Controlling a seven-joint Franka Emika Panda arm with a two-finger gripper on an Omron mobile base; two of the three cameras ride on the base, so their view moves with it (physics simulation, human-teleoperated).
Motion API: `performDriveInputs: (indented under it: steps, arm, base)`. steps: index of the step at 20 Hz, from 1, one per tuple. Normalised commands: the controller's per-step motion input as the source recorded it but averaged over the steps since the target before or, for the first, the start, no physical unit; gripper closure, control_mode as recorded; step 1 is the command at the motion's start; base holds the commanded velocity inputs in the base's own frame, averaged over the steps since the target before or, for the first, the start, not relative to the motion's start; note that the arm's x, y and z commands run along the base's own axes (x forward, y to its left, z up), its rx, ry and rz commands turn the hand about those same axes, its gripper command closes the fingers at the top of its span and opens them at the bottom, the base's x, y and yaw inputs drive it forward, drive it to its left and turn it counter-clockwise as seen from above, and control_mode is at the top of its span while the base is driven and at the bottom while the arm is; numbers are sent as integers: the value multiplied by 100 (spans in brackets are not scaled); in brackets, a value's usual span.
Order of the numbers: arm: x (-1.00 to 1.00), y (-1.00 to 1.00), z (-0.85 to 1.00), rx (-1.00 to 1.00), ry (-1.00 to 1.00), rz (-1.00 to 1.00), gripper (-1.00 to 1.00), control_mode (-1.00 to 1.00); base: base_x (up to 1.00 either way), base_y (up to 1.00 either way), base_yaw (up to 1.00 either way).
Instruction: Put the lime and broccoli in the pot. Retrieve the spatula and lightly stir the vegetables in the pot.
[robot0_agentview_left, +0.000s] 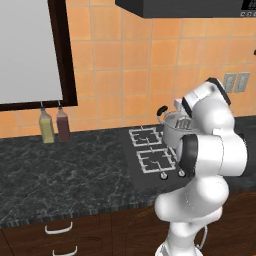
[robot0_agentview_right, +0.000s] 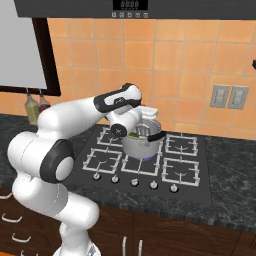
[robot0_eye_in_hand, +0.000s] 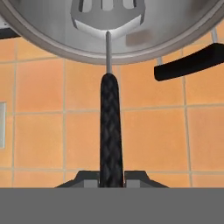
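Clamped between the two dark fingertips of the gripper, the spatula runs from its black woven handle up a thin metal neck to its silvery slotted head, which sits inside the pot. The jaws are together on the handle, one fingertip on each side of it.

From the right base view the pot stands on the near middle burner of the stove, with the arm reaching over it from the left, the slotted head showing at the rim and one black side handle pointing right. A bit of yellow-green shows just inside the rim at the left; I take it for one of the vegetables, though whether it is the lime or the broccoli I cannot tell. The hand view shows bare steel around the head and no vegetable in the stretch it covers.

As a judgement: the spatula has been retrieved and brought to the pot, so the fetching is done and the stirring is the step in hand. If both vegetables are in the pot, which the pictures do not settle, a light stir is all that is left.

In the left base view the pot is partly hidden by the arm, and two bottles stand far left on the dark counter, well apart from the stove.
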Motion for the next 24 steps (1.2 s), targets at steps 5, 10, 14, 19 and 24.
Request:
performDriveInputs:
  steps: [5,10,14,19,24]
  arm:
    - [-48,0,0,3,2,0,100,-100]
    - [-6,0,-1,2,7,0,100,-100]
    - [6,-14,-20,2,0,-1,100,-100]
    - [38,-6,-17,3,-11,-9,100,-100]
    - [55,0,-2,0,-11,-6,100,-100]
  base:
    - [0,0,0]
    - [0,0,0]
    - [0,0,0]
    - [0,0,0]
    - [0,0,0]
